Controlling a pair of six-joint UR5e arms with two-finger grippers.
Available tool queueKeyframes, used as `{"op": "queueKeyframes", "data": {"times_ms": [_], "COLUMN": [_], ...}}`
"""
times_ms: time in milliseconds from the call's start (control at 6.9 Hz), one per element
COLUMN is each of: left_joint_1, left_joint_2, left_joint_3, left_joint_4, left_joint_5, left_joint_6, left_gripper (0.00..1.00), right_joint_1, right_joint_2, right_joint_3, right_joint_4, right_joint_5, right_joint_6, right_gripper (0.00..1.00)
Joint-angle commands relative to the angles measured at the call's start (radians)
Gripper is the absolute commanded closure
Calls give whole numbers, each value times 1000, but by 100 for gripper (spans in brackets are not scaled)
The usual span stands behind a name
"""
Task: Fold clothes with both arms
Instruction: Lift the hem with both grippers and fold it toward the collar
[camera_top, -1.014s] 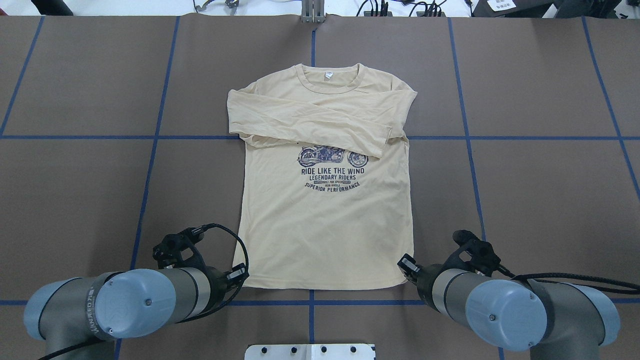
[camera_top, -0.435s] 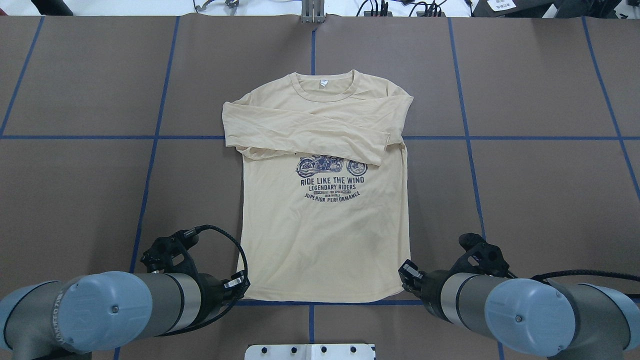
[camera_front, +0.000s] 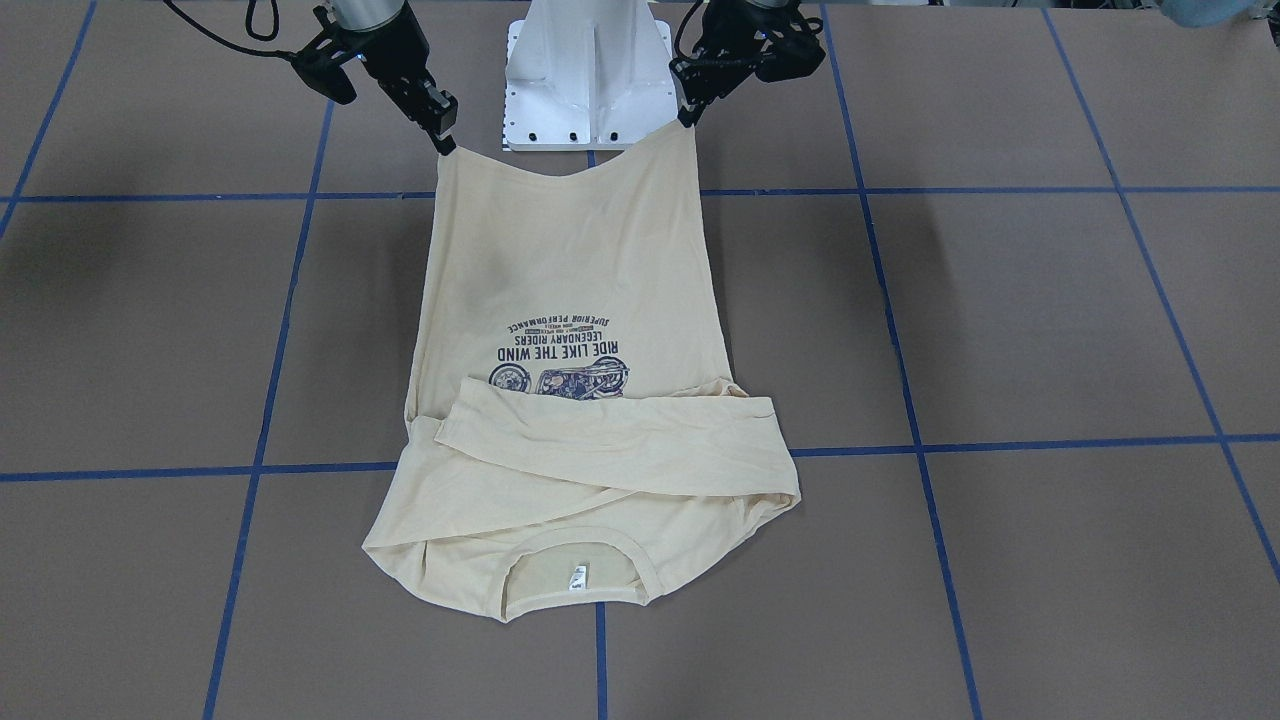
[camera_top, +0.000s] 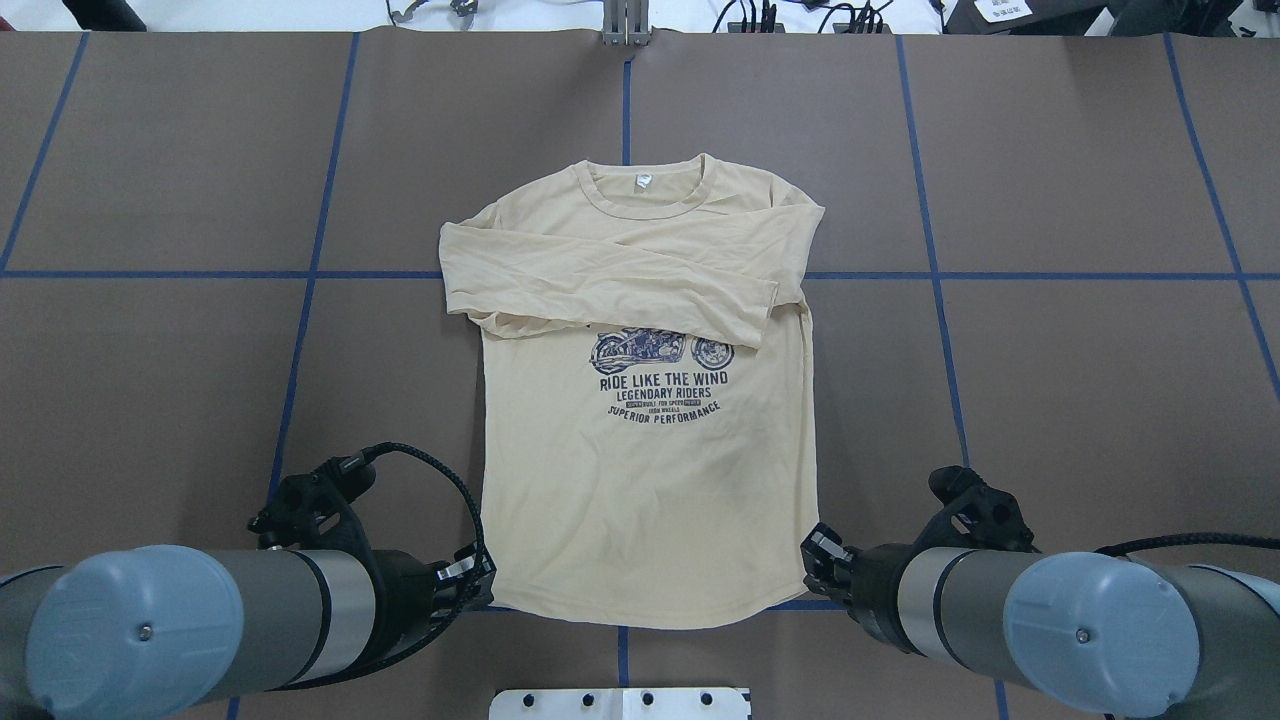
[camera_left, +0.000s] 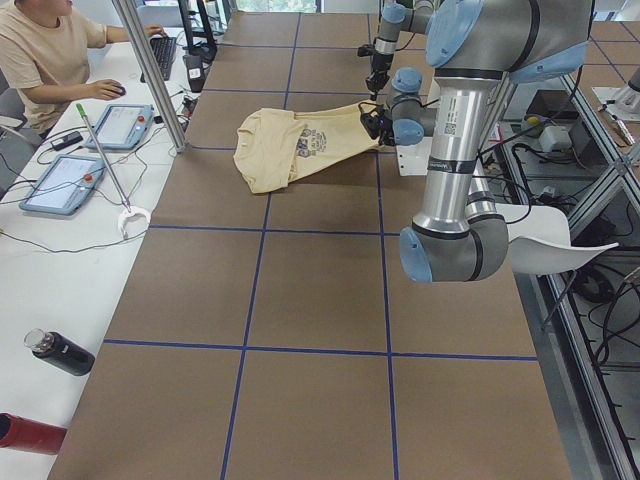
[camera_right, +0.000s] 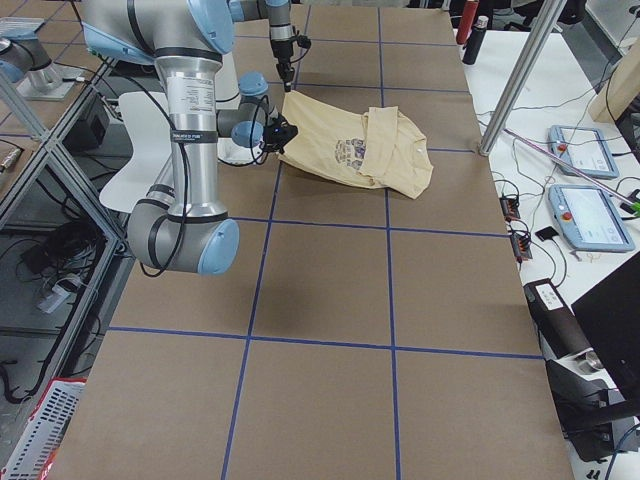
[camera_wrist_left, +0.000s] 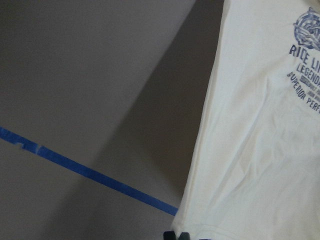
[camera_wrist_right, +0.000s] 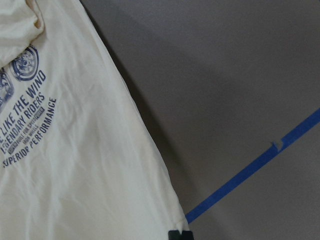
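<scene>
A white base (camera_front: 585, 90) stands at the edge of the brown table (camera_top: 1080, 400), which is gridded with blue tape (camera_top: 1000, 275). The pale shirt (camera_top: 650, 500) stretches away from the base, print up, sleeves crossed over the chest, collar farthest off. Its hem hangs lifted before the base, sagging in the middle, the left gripper (camera_front: 688, 118) and right gripper (camera_front: 445, 145) each clamped on a corner.

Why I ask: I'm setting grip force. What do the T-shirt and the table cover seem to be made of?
T-shirt: thin soft knit, probably cotton jersey, matte; it sags between its two lifted hem corners and creases softly. Table cover: matte brown sheet, maybe paper or felt; flat, no glare, with blue tape lines stuck on it.
</scene>
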Motion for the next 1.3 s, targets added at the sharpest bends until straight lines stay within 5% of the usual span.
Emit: {"op": "queueKeyframes", "data": {"times_ms": [0,290,724,1159], "left_joint_1": [-15,-80,-186,-276], "left_joint_2": [3,3,-5,-11], "left_joint_3": [-28,-11,52,113], "left_joint_4": [7,9,7,-2], "left_joint_5": [-4,-4,1,-5], "left_joint_6": [-21,60,154,295], "left_gripper": [100,100,100,100], "right_joint_1": [118,246,503,617], "right_joint_2": [7,19,169,250], "right_joint_3": [12,-21,-226,-366], "right_joint_4": [-1,-2,-4,-28], "right_joint_5": [152,226,407,413], "right_joint_6": [-2,-35,-151,-219], "right_gripper": [100,100,100,100]}}
